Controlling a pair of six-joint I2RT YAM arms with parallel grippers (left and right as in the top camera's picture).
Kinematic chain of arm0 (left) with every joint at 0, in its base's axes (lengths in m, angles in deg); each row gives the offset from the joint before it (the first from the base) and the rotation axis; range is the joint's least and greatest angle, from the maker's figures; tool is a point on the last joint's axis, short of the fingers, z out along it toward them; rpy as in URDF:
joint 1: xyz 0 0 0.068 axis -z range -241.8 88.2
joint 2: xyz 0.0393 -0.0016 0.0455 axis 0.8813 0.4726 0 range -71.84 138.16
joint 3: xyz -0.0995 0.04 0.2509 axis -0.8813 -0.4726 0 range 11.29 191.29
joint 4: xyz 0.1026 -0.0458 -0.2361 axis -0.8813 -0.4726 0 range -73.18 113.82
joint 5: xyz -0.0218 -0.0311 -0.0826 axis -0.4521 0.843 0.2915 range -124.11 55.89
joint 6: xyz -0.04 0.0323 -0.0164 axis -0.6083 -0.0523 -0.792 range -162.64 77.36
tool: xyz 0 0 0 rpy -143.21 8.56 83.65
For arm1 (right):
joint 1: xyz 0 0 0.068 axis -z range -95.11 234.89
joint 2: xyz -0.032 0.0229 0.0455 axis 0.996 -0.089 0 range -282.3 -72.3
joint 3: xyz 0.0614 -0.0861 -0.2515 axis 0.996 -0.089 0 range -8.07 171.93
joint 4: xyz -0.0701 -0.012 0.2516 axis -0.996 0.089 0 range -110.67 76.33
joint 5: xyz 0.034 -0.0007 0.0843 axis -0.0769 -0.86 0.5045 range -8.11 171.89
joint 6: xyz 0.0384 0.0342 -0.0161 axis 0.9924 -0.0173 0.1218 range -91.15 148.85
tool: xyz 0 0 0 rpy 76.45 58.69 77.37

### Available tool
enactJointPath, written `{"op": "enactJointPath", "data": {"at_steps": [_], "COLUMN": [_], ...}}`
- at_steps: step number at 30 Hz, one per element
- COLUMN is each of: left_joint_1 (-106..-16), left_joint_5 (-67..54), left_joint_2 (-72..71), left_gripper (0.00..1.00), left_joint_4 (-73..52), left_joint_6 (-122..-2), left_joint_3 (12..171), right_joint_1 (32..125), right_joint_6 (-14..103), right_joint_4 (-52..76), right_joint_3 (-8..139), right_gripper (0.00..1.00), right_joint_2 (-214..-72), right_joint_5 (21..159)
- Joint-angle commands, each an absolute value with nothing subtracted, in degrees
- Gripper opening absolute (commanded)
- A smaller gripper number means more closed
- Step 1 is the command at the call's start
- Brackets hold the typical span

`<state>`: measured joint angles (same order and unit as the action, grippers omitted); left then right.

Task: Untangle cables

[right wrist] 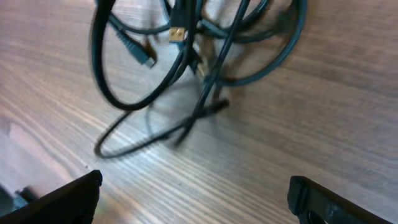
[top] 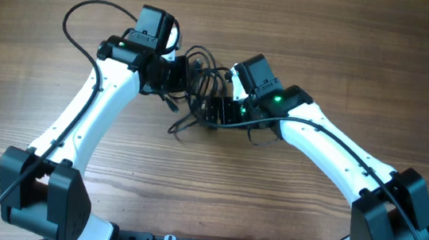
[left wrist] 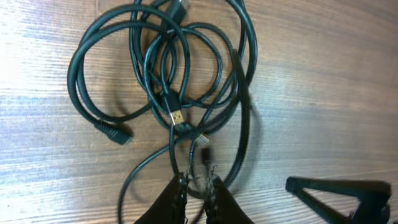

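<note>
The cables lie as one tangle of thin black loops on the wooden table, between the two arms. A gold-tipped plug sits in the middle of the tangle and a black plug at its left. My left gripper is at the tangle's left edge. Its jaws stand a narrow gap apart with a strand crossing between the tips; I cannot tell if it is pinched. My right gripper is wide open above bare wood, short of the cables.
The wooden table stretches around the tangle on all sides. A thicker arm wire loops out at the back left. A black finger of the right gripper shows at the lower right of the left wrist view.
</note>
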<state>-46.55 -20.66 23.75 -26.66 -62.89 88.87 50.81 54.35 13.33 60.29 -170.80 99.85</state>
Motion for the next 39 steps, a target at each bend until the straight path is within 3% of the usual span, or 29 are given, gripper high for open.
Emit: {"op": "enactJointPath", "data": {"at_steps": [1,5,6,9,14,16,17,23,24,25,28,39], "left_joint_1": [-46.64,-46.55,-46.53,-46.53,-46.53,-46.53,-46.53,-46.55,-46.53,-46.53,-46.55,-46.55], "left_joint_5": [-19.81,-20.03,-20.44,-21.84,-22.32,-22.65,-22.63,-22.87,-24.2,-24.75,-26.69,-29.32], "left_joint_2": [23.9,23.95,23.95,23.97,23.97,23.97,23.97,23.97,23.97,23.97,23.97,23.97], "left_gripper": [0.15,0.15,0.16,0.16,0.16,0.16,0.16,0.16,0.17,0.18,0.2,0.27], "left_joint_4": [-27.6,-27.57,-27.47,-27.49,-27.09,-26.5,-26.04,-23.16,-21.94,-21.3,-19.77,-16.14], "left_joint_6": [-62.56,-62.58,-62.58,-62.58,-62.6,-62.6,-62.62,-62.71,-63.06,-63.06,-64.26,-66.23], "left_joint_3": [88.87,88.87,88.87,88.87,88.87,88.8,88.63,85.66,84.15,83.43,81.53,78.77], "right_joint_1": [50.57,50.68,50.68,50.68,50.68,50.68,50.68,50.68,50.68,50.68,50.68,50.83], "right_joint_6": [54.55,56.34,56.78,57.56,57.58,57.61,57.98,62.37,62.92,62.92,62.89,65.5], "right_joint_4": [11.6,8.12,7.18,4.96,0.67,-1.32,-2.1,-3.81,-3.9,-3.85,-3.77,-12.49], "right_joint_3": [60.05,60.05,60.05,60.05,60.05,60.05,60.05,60.05,60.05,60.05,60.05,60.05], "right_gripper": [1.0,0.99,0.93,0.56,0.35,0.09,0.04,0.05,0.22,0.29,0.4,0.49], "right_joint_2": [-171.87,-172.24,-172.4,-173.27,-175.02,-175.89,-176.27,-177.6,-177.86,-177.86,-177.86,-177.84], "right_joint_5": [96.41,94.97,94.99,95.96,98.67,98.69,98.67,98.69,98.88,98.95,99.82,116.26]}}
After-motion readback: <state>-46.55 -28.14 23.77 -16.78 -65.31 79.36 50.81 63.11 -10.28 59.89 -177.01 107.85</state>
